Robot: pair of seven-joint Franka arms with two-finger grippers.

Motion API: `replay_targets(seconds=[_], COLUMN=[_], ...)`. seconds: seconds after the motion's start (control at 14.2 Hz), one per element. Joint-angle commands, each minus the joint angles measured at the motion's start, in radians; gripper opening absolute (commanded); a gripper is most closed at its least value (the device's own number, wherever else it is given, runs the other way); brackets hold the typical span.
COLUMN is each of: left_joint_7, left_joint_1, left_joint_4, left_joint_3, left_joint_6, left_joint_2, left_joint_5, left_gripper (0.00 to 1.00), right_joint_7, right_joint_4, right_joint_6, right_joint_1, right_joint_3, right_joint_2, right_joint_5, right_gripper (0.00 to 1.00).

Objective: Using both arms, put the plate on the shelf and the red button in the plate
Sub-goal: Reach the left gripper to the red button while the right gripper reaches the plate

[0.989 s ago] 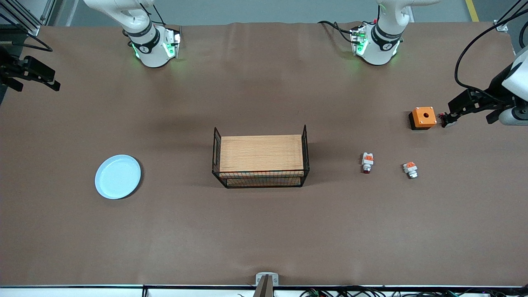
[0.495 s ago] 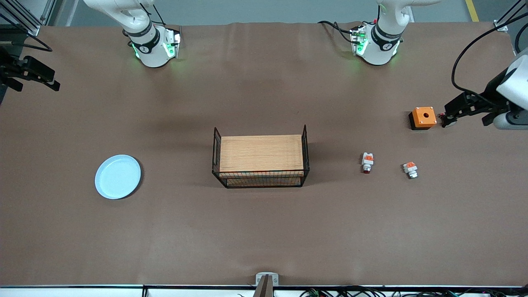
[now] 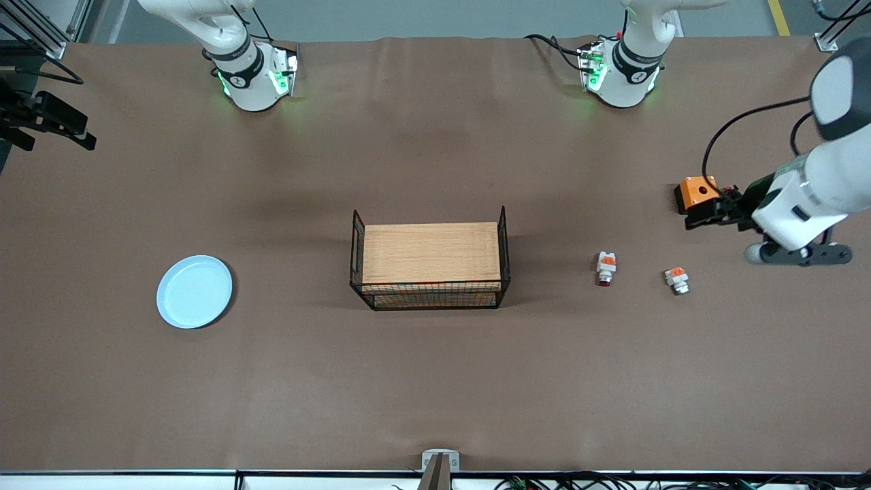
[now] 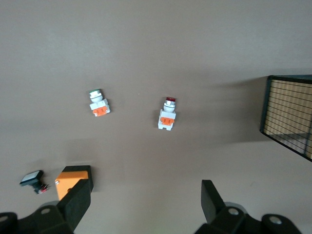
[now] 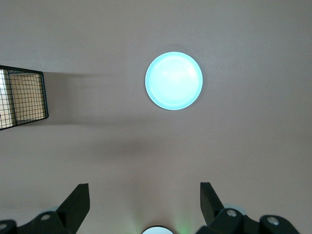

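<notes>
The pale blue plate lies flat toward the right arm's end of the table and also shows in the right wrist view. The red button lies on its side between the rack and the grey-capped part; it also shows in the left wrist view. My left gripper is open and empty, in the air over the orange box's edge; its fingers show in the left wrist view. My right gripper is open and empty, high over the table edge at the right arm's end.
A wire rack with a wooden top stands mid-table. An orange box with a hole and a similar grey-capped part lie toward the left arm's end. A small black part lies beside the box.
My left arm has come down and turned, bringing its gripper over the orange box's edge. The right gripper has barely moved. Nothing on the table moved.
</notes>
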Motion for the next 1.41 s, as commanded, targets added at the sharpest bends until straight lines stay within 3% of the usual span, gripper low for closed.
replay_targets(seconds=[0.0, 0.35, 0.71, 0.85, 1.06, 1.34], left_joint_7=[-0.027, -0.063, -0.1, -0.099, -0.099, -0.1], left_joint_1=[-0.011, -0.015, -0.015, -0.018, -0.018, -0.035], left_joint_4=[-0.126, -0.337, -0.545, -0.613, -0.664, -0.658], left_joint_3=[-0.01, -0.065, -0.099, -0.1, -0.1, -0.1], left_joint_6=[0.128, 0.39, 0.686, 0.797, 0.903, 0.963], left_joint_2=[-0.018, -0.025, -0.02, -0.009, 0.035, 0.113], left_joint_5=[-0.007, 0.004, 0.091, 0.108, 0.161, 0.162], left_gripper=[1.0, 1.0, 1.0, 1.0, 1.0, 0.99], right_joint_7=[-0.002, -0.008, -0.036, -0.037, -0.05, -0.181], right_joint_4=[0.014, 0.018, 0.028, 0.023, 0.006, -0.083], right_joint_6=[-0.003, 0.013, 0.095, 0.161, 0.224, 0.456], right_joint_1=[-0.001, 0.003, -0.066, -0.068, -0.066, -0.138], right_joint_3=[-0.005, -0.004, -0.007, -0.007, -0.008, -0.008], right_joint_2=[0.009, 0.114, 0.26, 0.277, 0.325, 0.394], right_joint_5=[-0.001, -0.009, 0.007, 0.002, -0.015, -0.03], right_gripper=[1.0, 1.0, 1.0, 1.0, 1.0, 1.0])
